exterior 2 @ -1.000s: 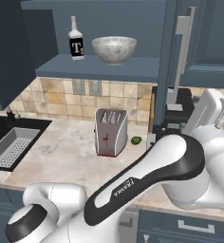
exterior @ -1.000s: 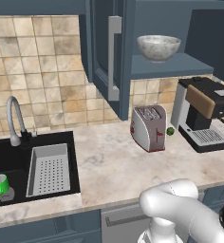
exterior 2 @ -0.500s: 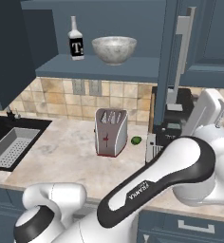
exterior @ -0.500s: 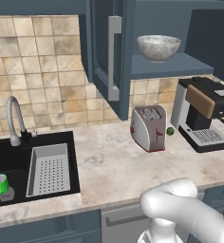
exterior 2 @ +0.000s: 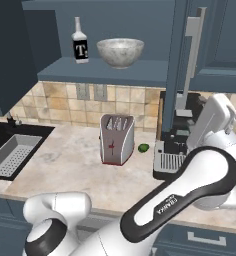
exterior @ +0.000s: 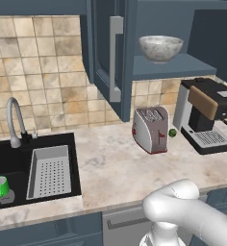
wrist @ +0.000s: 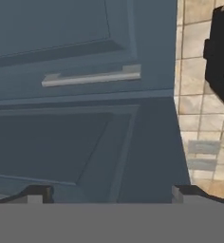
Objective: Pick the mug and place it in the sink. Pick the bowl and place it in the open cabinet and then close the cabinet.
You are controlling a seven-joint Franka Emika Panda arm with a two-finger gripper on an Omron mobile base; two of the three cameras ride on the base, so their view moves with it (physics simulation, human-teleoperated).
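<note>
Facing the cabinet (wrist: pixel 85 133) door close ahead, gripper (wrist: pixel 111 192) spread wide and empty, handle (wrist: pixel 92 76) beyond

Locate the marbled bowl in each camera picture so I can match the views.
Left base view: the bowl sits at upper right, on the open cabinet's shelf.
Right base view: the bowl sits at upper centre on that shelf, beside a dark bottle.
Hand view: not in it.
Shared landmark: the toaster stands on the counter below the bowl.
</note>
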